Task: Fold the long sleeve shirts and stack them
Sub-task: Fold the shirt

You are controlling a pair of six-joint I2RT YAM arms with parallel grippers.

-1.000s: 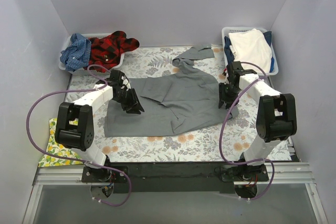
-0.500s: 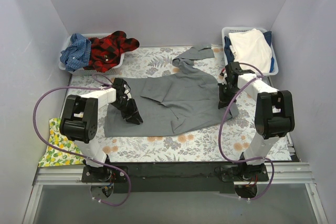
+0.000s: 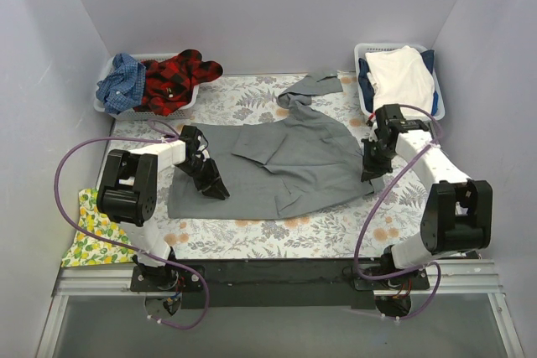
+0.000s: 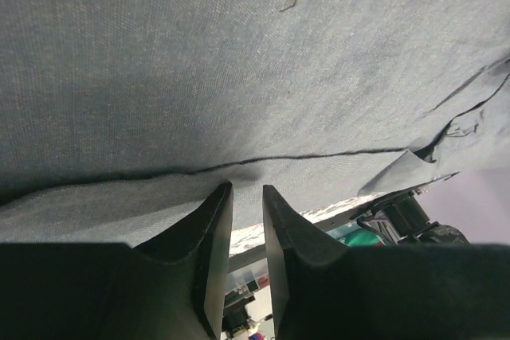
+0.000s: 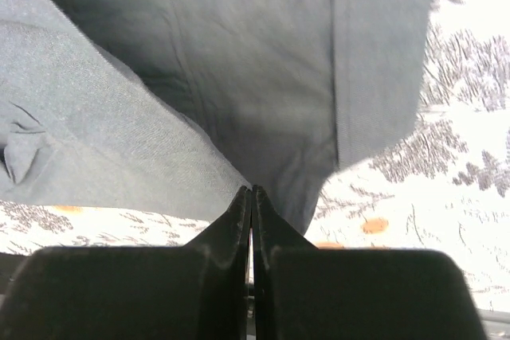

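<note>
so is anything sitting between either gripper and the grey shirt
Nothing visible does. The left gripper has its tips right against a fold near the left end of the grey shirt, and the right gripper is shut on its right edge. Only the printed table cover lies around it.

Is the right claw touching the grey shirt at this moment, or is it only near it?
Touching. In the right wrist view the right claw is shut, and the edge of the grey shirt runs straight into its closed tips.
</note>
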